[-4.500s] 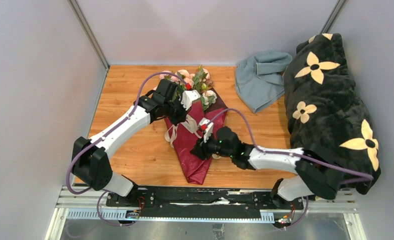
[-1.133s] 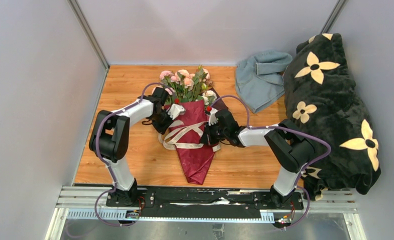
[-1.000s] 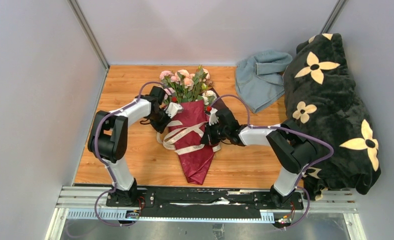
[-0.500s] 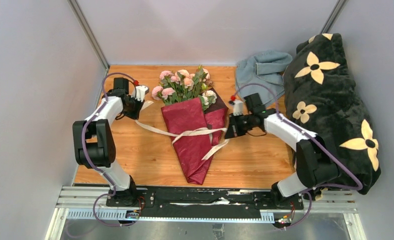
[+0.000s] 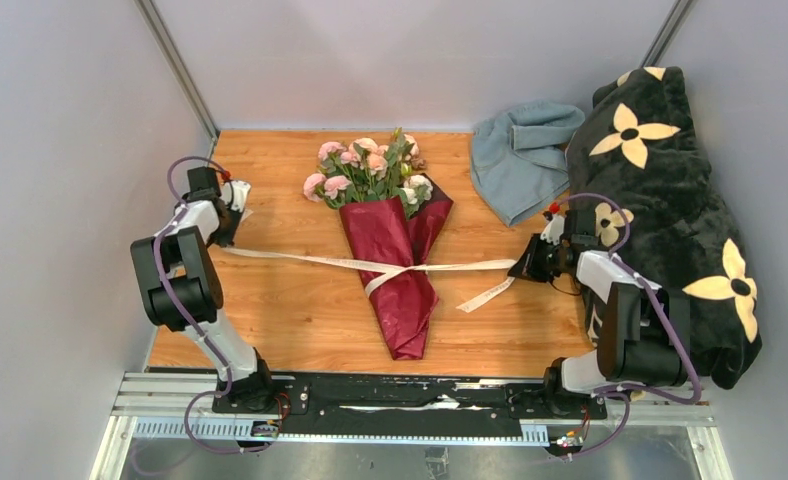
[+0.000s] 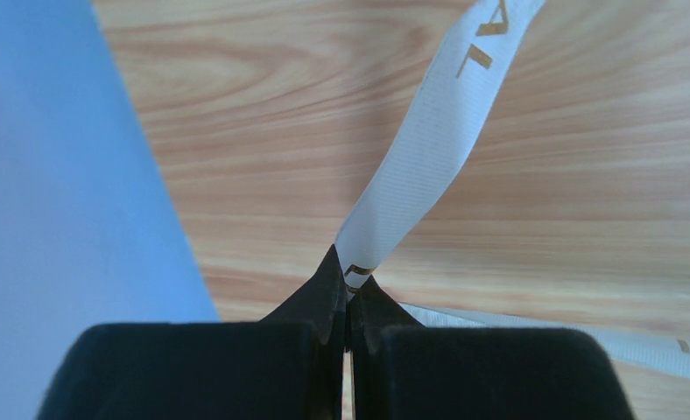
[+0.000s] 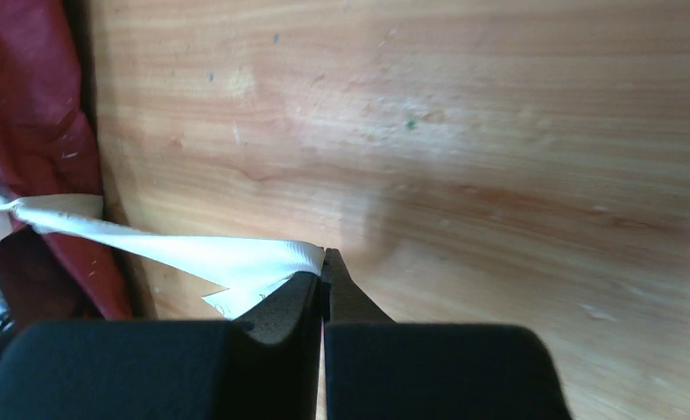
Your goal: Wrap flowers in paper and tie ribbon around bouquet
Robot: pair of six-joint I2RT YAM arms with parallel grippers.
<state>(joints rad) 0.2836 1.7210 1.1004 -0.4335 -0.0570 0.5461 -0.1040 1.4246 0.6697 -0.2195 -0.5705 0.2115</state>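
The bouquet lies mid-table, pink flowers [image 5: 368, 167] pointing away, wrapped in a dark red paper [image 5: 398, 262] cone. A cream ribbon [image 5: 300, 258] crosses the cone's waist in a knot [image 5: 398, 270] and runs taut to both sides. My left gripper [image 5: 228, 212] at the far left is shut on one end of the ribbon [image 6: 429, 149], pinched at the fingertips [image 6: 328, 284]. My right gripper [image 5: 523, 266] at the right is shut on the other ribbon [image 7: 201, 255] strand; a loose tail [image 5: 485, 295] trails on the wood. The paper [image 7: 35, 114] shows at the right wrist view's left edge.
A grey-blue cloth [image 5: 518, 160] lies at the back right. A black blanket with cream flowers [image 5: 665, 210] fills the right side, close behind my right arm. The grey wall [image 5: 90, 180] stands just beside my left gripper.
Both grippers have pulled apart, left to the left wall and right toward the blanket. The ribbon's loose loops have drawn into a tight knot, cinching the paper cone narrower.
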